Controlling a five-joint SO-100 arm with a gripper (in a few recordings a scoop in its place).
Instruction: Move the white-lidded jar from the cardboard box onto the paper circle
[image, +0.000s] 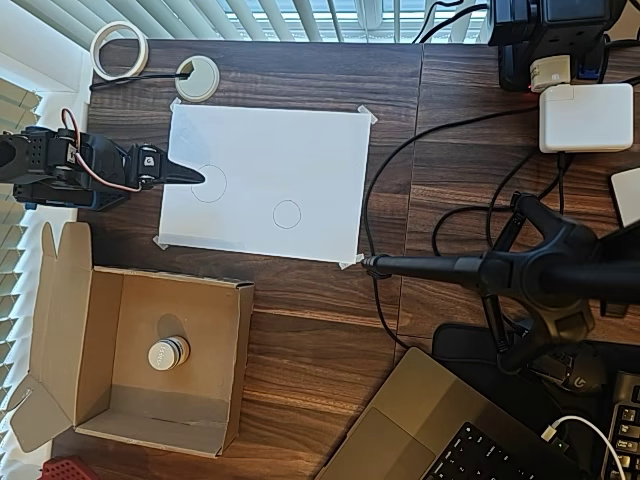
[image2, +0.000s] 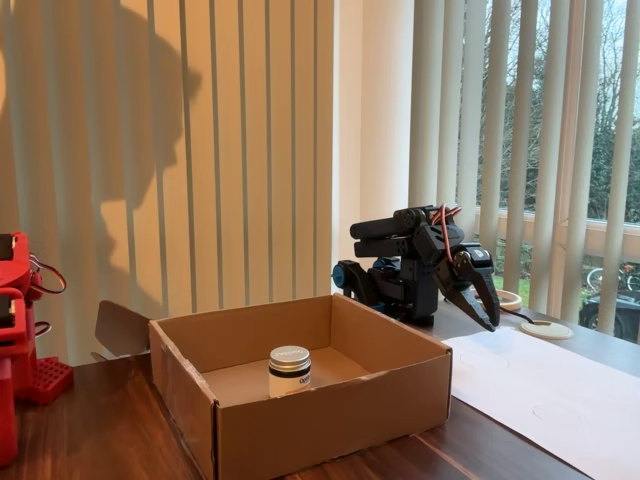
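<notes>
The white-lidded jar (image: 168, 353) (image2: 289, 370) stands upright near the middle of the floor of the open cardboard box (image: 243, 345) (image2: 330, 420). On the taped white sheet (image: 300, 140) (image2: 540, 385), the smaller pencil-drawn paper circle (image: 287, 214) is bare. My gripper (image: 196, 178) (image2: 487, 315) is shut with nothing in it. In the overhead view its tip points right over the sheet's left edge, into the larger circle (image: 208, 183). It is well apart from the box and the jar.
A roll of white tape (image: 119, 50) and a white cable grommet (image: 197, 77) lie beyond the sheet. A black tripod (image: 540, 270), cables, a white charger (image: 585, 117) and a laptop (image: 420, 430) crowd the right side. A red device (image2: 15, 330) stands left of the box.
</notes>
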